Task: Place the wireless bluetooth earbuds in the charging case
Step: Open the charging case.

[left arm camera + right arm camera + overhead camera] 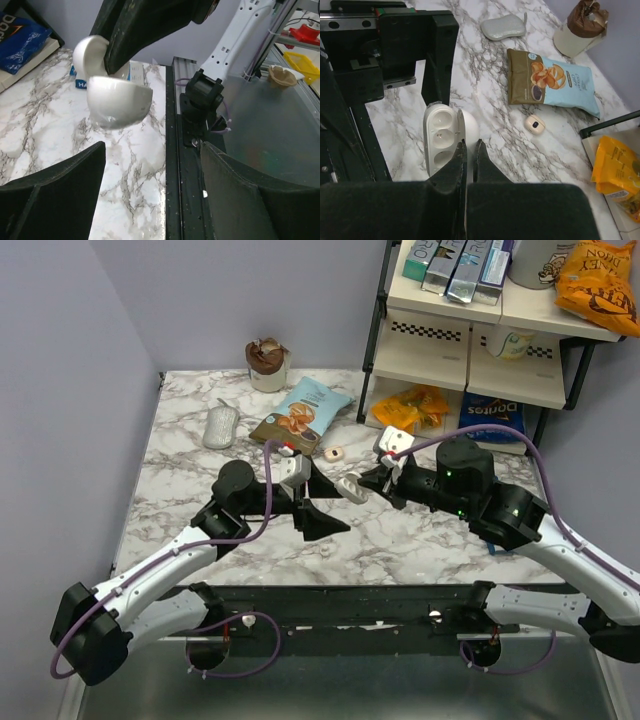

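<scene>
The charging case [349,488] is a white rounded shell, hinged open and held above the marble table. My right gripper [372,483] is shut on the edge of its lid [471,127], and the base with its round wells [439,136] faces the right wrist camera. In the left wrist view the case [117,102] hangs under the right gripper's dark fingers [135,30]. My left gripper [322,506] stands open just left of the case with nothing between its fingers [60,185]. One cream earbud [334,453] lies on the table beyond the case [535,124].
A grey oval mouse-like object [220,427] and a blue-brown snack bag [303,415] lie at the back of the table. A cup stuffed with brown paper [267,364] stands in the far corner. A shelf rack with snack bags [470,350] borders the right side.
</scene>
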{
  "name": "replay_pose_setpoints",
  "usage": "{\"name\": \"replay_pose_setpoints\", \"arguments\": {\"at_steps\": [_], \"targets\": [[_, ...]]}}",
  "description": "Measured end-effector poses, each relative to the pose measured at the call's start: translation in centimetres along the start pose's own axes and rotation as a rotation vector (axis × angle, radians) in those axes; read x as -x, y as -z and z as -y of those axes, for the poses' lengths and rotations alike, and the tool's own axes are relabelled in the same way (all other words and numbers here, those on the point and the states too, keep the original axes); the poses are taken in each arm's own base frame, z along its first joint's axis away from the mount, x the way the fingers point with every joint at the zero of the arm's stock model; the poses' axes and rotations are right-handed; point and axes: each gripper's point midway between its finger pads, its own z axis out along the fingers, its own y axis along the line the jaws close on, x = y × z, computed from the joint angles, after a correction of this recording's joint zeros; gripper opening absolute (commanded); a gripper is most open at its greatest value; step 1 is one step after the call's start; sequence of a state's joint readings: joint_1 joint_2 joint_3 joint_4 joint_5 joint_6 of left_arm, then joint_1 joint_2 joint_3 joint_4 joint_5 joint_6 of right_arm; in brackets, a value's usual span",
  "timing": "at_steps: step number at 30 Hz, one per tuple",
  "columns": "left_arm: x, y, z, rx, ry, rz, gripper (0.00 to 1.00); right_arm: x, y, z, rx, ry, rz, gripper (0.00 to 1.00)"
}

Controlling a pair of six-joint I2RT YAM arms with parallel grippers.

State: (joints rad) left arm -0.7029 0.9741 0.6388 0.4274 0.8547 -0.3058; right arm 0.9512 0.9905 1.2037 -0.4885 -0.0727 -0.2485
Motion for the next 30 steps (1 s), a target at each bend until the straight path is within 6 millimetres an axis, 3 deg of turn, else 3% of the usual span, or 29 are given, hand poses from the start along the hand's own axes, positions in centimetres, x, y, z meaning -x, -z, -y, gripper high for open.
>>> {"name": "replay_pose_setpoints", "arguments": {"at_steps": [6, 9, 20, 26, 30], "targets": [[1.5, -0.3, 0.5, -0.035, -0.028, 0.009, 0.74, -0.5, -0.7, -0.8, 0.029, 0.017, -0.024, 0.01], [1.2, -0.4, 0.4, -0.037, -0.020, 0.002, 0.67, -0.7, -1.0, -1.2, 0.042, 0.023, -0.031, 0.01], [0.4, -1.0, -0.5, -0.034, 0.028, -0.010, 0.58, -0.9, -1.6, -2.2, 0.071, 0.030, -0.045, 0.01], [0.8, -1.1, -0.4, -0.037, 0.019, 0.004, 0.41, -0.9, -1.6, -2.3, 0.074, 0.031, -0.044, 0.01], [0.8, -1.1, -0.5, -0.033, 0.029, 0.005, 0.18, -0.9, -1.6, -2.3, 0.074, 0.035, -0.042, 0.01]]}}
